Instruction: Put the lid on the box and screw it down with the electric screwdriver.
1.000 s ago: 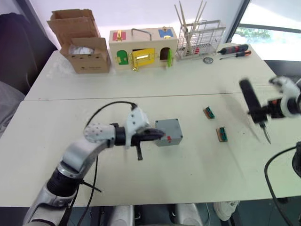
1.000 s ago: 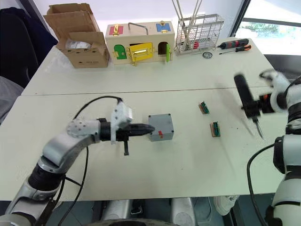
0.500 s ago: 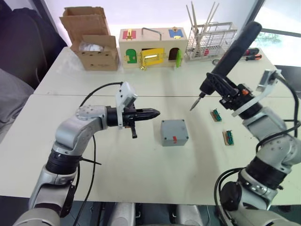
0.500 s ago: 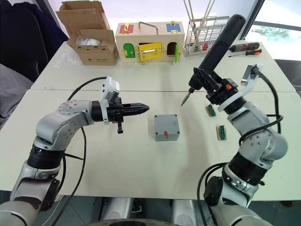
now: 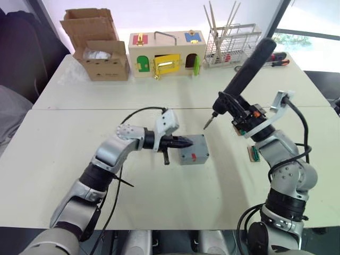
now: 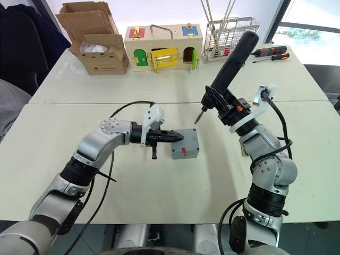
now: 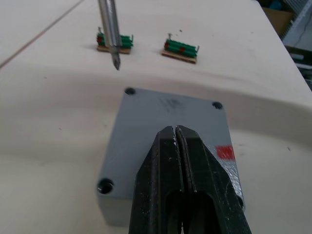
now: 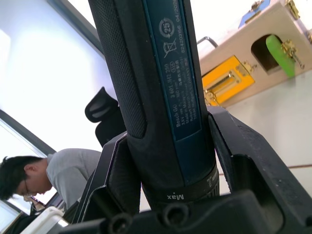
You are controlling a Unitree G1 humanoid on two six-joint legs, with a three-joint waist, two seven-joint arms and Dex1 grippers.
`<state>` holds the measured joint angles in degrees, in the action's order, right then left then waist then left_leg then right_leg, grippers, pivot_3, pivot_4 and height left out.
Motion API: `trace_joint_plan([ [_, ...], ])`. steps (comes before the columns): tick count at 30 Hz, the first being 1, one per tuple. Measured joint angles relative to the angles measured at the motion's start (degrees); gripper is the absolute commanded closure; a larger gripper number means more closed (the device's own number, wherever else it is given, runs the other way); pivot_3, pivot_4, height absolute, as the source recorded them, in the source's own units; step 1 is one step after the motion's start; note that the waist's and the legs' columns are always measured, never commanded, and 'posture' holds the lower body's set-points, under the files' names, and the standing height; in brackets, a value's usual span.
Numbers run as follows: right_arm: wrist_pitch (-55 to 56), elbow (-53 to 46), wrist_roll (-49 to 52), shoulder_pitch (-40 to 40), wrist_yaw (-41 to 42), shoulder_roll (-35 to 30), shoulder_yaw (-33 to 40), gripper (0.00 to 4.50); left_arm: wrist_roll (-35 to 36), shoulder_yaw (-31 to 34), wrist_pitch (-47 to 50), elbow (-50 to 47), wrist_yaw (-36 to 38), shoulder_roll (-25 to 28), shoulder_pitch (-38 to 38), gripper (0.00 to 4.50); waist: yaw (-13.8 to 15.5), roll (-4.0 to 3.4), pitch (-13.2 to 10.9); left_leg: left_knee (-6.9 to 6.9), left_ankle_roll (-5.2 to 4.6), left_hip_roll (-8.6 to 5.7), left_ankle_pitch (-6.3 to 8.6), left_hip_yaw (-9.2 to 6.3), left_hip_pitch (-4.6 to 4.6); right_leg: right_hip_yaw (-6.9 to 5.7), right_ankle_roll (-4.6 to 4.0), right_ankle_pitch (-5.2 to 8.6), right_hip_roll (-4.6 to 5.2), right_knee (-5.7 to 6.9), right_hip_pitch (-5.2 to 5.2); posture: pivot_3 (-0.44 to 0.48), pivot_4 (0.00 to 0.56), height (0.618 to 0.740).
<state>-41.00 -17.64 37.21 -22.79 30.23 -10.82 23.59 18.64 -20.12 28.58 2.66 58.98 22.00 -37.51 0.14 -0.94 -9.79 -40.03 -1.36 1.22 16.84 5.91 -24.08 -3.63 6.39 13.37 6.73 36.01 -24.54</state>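
Nearest, the left gripper (image 7: 176, 134), its two black fingers pressed together and holding nothing, rests its tip on the shallow grey plastic lid (image 7: 161, 126) with corner screw holes. The lid already sits on the small square grey plastic box (image 5: 193, 150) at mid-table, so the gripper seems to be steadying it for screwing. Just right and farther, the right gripper (image 5: 245, 118) clamps the thick black electric screwdriver (image 5: 243, 74), tilted with its metal bit aimed down just beyond the box.
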Motion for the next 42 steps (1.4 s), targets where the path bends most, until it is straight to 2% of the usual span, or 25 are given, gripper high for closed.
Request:
trace_joint_plan([
  [6, 1.05, 0.03, 0.5, 1.47, -0.38, -1.53, -2.13, 2.65, -3.15, -1.08, -3.22, 0.13, 0.31, -0.02, 0.0, 4.5, 0.32, 0.0, 0.0, -0.01, -0.01, 0.0, 0.01, -0.01, 0.01, 0.0, 0.0, 0.0, 0.0, 0.0, 0.0, 0.0, 0.15, 0.728],
  [42, 7.78, 1.83, 4.57, 4.12, -1.76, -6.36, -6.22, 2.65, -4.33, -1.06, -3.96, 0.09, 0.84, -0.14, 0.15, 4.5, 0.46, 0.03, 0.02, -0.03, -0.31, 0.04, 0.18, -0.01, 0.09, 0.01, 0.0, 0.0, 0.0, 0.01, 0.06, 0.0, 0.15, 0.728],
])
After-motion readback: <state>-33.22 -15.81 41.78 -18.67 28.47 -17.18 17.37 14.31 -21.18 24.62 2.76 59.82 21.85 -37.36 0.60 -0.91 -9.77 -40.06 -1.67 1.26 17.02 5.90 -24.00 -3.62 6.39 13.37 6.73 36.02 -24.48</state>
